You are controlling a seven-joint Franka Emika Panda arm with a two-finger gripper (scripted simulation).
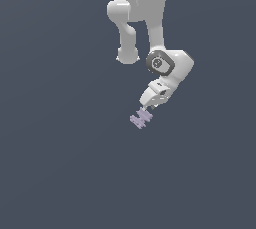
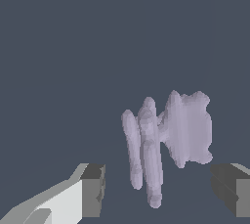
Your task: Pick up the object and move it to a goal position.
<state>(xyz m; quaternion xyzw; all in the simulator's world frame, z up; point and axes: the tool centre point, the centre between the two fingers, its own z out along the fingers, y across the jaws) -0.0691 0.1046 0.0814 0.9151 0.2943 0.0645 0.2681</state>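
Note:
The object (image 1: 141,118) is a tiny pale lilac notched piece with small prongs, lying just below the tip of the white arm in the exterior view. My gripper (image 1: 147,107) hangs right above it, tilted toward the exterior view's left. In the wrist view the object (image 2: 185,127) appears large, ahead of the fingertips and between their lines. My gripper (image 2: 161,191) is open, with the dark pads (image 2: 93,189) spread wide and nothing touching them. No goal marker shows in either view.
A plain dark grey-blue surface fills both views. The white arm's links (image 1: 142,3) rise above the gripper toward the exterior view's upper edge.

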